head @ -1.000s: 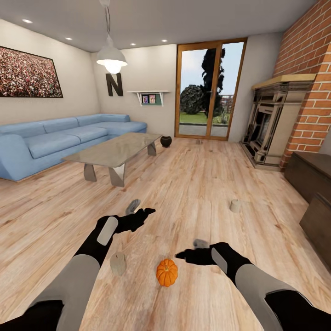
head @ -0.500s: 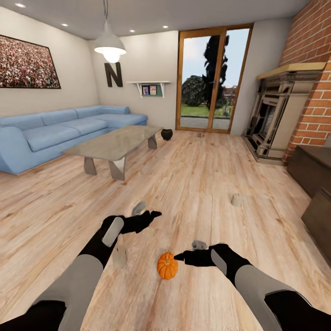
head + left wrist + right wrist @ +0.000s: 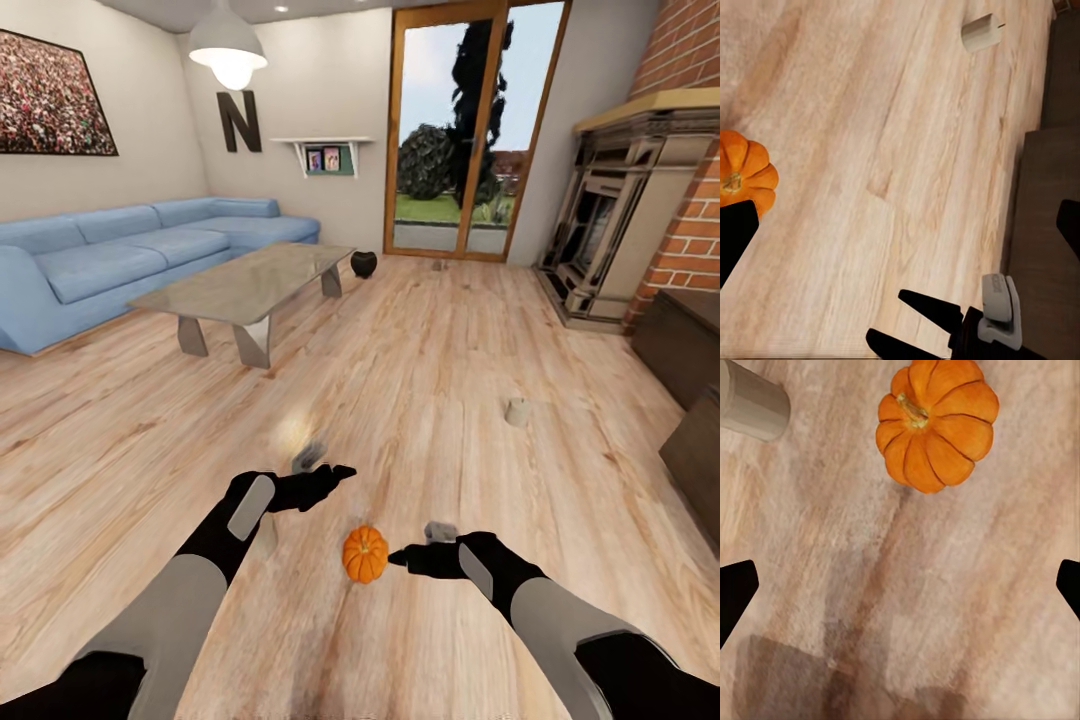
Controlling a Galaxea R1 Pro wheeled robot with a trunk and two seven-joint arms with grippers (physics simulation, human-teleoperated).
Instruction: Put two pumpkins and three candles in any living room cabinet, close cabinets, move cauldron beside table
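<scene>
One orange pumpkin (image 3: 365, 553) lies on the wood floor between my two hands, seen close in the right wrist view (image 3: 937, 424) and at the edge of the left wrist view (image 3: 742, 172). My right gripper (image 3: 402, 557) is open just beside it, nothing between its fingers. My left gripper (image 3: 335, 474) is open a little farther off, above the floor. A pale candle (image 3: 517, 411) stands on the floor ahead to the right (image 3: 980, 32). Another candle (image 3: 750, 405) sits by my left wrist. The black cauldron (image 3: 363, 264) sits beyond the grey table (image 3: 250, 290). The dark cabinet (image 3: 690, 345) is at the right.
A blue sofa (image 3: 120, 260) runs along the left wall behind the table. A fireplace (image 3: 620, 240) and brick wall fill the right side, glass doors (image 3: 465, 140) the far end. A small object (image 3: 437, 265) lies on the floor near the doors. Open floor stretches ahead.
The whole view has moved forward and tipped down. The pumpkin now lies level with my right fingertips instead of nearer than them. The candle by my left arm is now partly behind the wrist.
</scene>
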